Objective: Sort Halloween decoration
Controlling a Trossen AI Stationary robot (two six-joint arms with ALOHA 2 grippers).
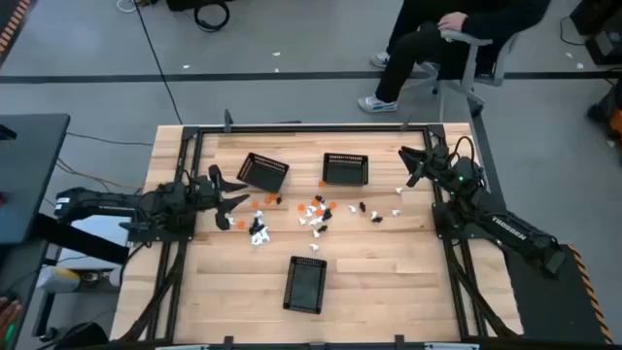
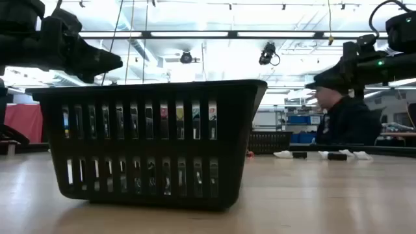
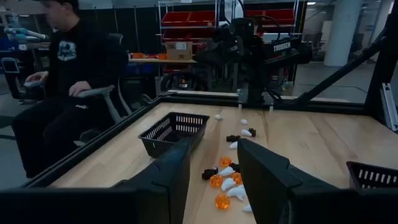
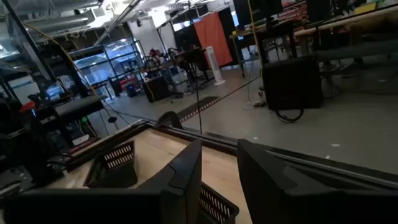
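Baskets: I see three black mesh ones on my table, left basket tilted, middle basket beside it, near basket alone.
Background: a person sits in a chair.

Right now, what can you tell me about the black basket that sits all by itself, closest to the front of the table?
The front basket is a black rectangular bin that looks like plastic, with slotted walls and an open top. It stands upright on the wooden table, apart from the two other baskets farther back. From above, no trinkets show inside it. The scattered orange, white and black trinkets lie behind it, none touching it. Neither gripper is near it.
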